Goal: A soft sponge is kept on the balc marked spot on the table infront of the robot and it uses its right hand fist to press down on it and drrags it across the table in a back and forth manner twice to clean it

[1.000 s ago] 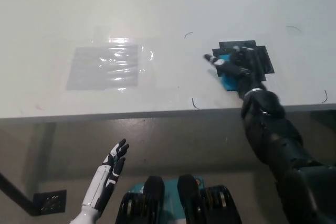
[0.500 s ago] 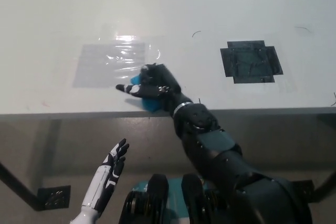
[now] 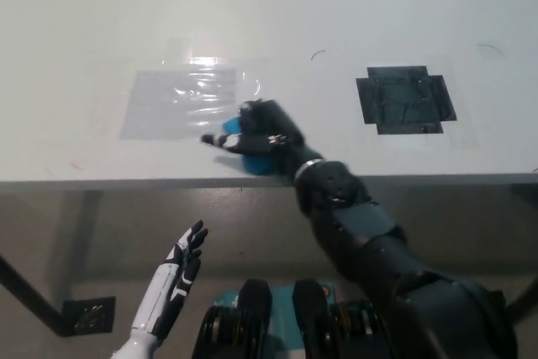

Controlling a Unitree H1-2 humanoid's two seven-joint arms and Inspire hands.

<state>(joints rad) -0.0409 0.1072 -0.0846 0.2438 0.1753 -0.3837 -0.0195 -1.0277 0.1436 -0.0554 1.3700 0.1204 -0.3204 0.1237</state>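
A blue sponge (image 3: 256,161) is held over the white table (image 3: 269,14) near its front edge, mostly covered by my black right hand (image 3: 259,134). That hand grips the sponge with its fingers curled over it, one finger sticking out to the left. The black marked spot (image 3: 406,99) sits bare on the table, well to the right of the hand. My white left hand (image 3: 172,287) hangs below the table edge at the lower left, fingers apart, holding nothing.
A clear taped plastic patch (image 3: 181,100) shines on the table just left of and behind the right hand. Small dark pen marks (image 3: 318,54) dot the tabletop. The table's front edge (image 3: 168,182) runs across the middle of the view.
The right hand carried the sponge left from the black spot to beside the plastic patch, then shifted slightly back to the right. The left hand stayed still.
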